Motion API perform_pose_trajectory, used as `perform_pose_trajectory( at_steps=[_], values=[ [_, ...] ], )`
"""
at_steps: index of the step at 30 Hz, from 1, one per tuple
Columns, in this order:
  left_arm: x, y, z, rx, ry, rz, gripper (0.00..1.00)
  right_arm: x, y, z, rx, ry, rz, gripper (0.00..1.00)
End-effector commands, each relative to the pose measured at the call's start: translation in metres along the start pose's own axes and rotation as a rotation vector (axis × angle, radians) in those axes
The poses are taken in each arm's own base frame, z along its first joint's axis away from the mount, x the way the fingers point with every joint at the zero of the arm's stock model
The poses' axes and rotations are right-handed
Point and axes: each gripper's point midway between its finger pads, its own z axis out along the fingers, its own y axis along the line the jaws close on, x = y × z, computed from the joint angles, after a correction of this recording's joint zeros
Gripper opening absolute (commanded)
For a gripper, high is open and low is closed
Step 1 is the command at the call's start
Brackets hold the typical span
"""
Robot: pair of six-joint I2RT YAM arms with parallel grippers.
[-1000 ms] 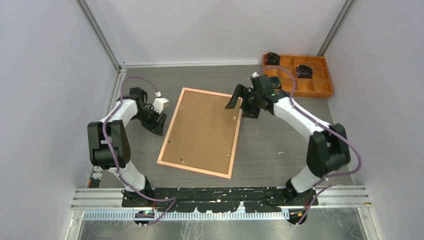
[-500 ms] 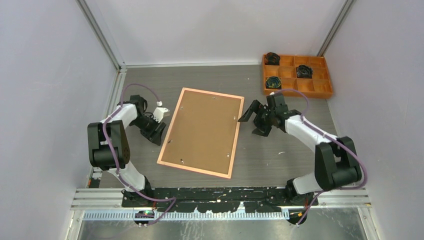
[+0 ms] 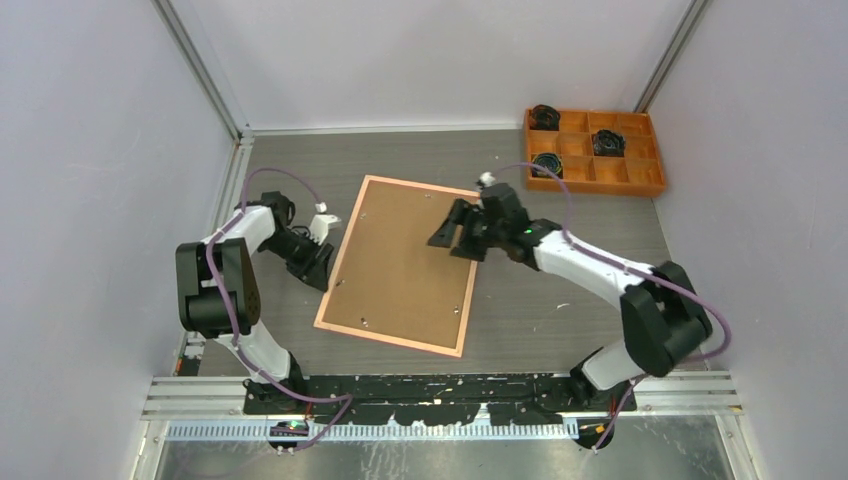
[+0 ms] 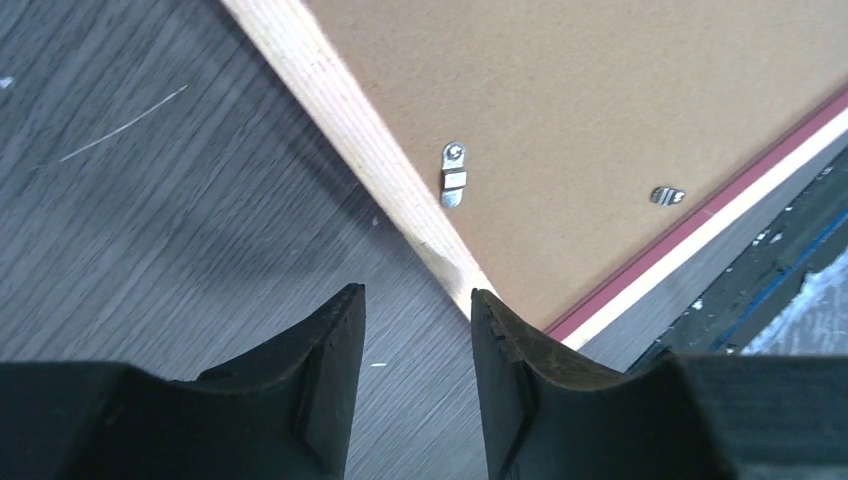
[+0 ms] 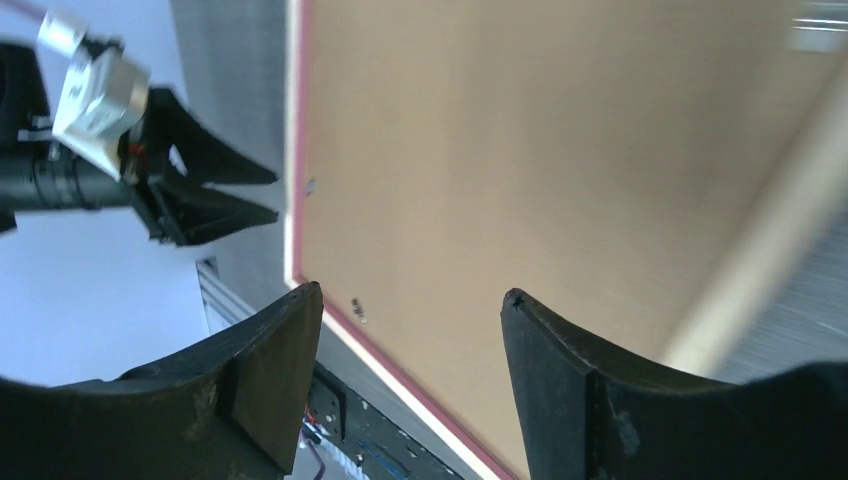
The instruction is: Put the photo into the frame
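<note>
The frame [image 3: 388, 341] lies face down in the middle of the table, tan border up, with a thin pink edge. A brown backing board [image 3: 405, 260] fills it, with small metal clips [image 4: 453, 186] along the border. The photo is hidden. My left gripper [image 3: 322, 262] is open and empty, low beside the frame's left edge [image 4: 370, 150]; in the left wrist view [image 4: 415, 295] one fingertip overlaps the border. My right gripper [image 3: 452, 235] is open and empty above the board's upper right part [image 5: 520, 150], as the right wrist view [image 5: 412, 295] also shows.
An orange compartment tray [image 3: 640, 180] with dark coiled items stands at the back right. Grey walls close in the sides and back. A black rail [image 3: 440, 385] runs along the near edge.
My right gripper has moved from beyond the frame's right edge to over the backing board. My left gripper has shifted slightly nearer along the frame's left edge.
</note>
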Motion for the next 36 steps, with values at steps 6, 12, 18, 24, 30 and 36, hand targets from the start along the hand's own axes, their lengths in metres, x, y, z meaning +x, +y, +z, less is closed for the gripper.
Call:
perform_pose_trajectory(
  at_steps=[6,12,18,24,30,36],
  values=[
    [-0.009,-0.009,0.006,0.109,-0.021,-0.027,0.36,0.043,0.108,0.083,-0.155,0.072,-0.218,0.69],
    [-0.004,-0.002,0.011,0.1,-0.001,-0.034,0.29,0.089,0.135,0.13,-0.232,0.18,-0.237,0.56],
    [-0.007,0.002,0.013,0.122,-0.014,-0.058,0.18,0.122,0.143,0.158,-0.238,0.234,-0.241,0.42],
    [-0.01,0.001,0.015,0.153,-0.02,-0.041,0.15,0.087,0.113,0.136,-0.15,0.141,-0.209,0.6],
    [-0.014,-0.015,0.012,0.219,-0.043,0.025,0.17,-0.012,-0.008,0.035,0.148,-0.112,-0.048,0.87],
    [-0.018,-0.033,0.01,0.266,-0.05,0.118,0.19,-0.035,-0.085,-0.008,0.24,-0.168,0.088,0.96]
  ],
)
